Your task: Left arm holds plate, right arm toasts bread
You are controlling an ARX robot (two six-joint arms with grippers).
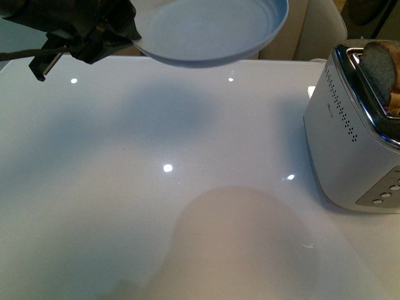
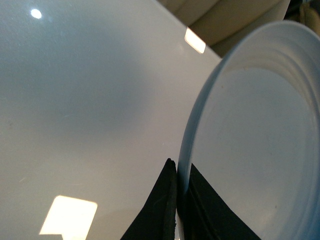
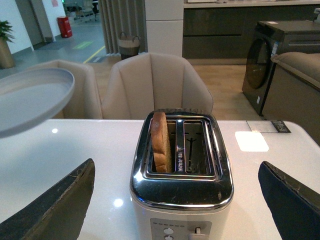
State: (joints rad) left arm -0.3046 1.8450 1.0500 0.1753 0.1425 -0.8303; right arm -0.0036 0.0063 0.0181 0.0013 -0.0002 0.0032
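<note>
Fingers (image 2: pixel 159 210) of the black left arm (image 1: pixel 75 28) pinch the rim of the round pale blue plate (image 2: pixel 250 150), held above the white table (image 1: pixel 125 187). Right fingers (image 3: pixel 55 205) are wide apart, empty. One light brown bread slice (image 3: pixel 160 142) with dark crust stands in the shiny silver toaster (image 3: pixel 180 192). Probably light, soft, crumbly: pinch its top crust gently.
</note>
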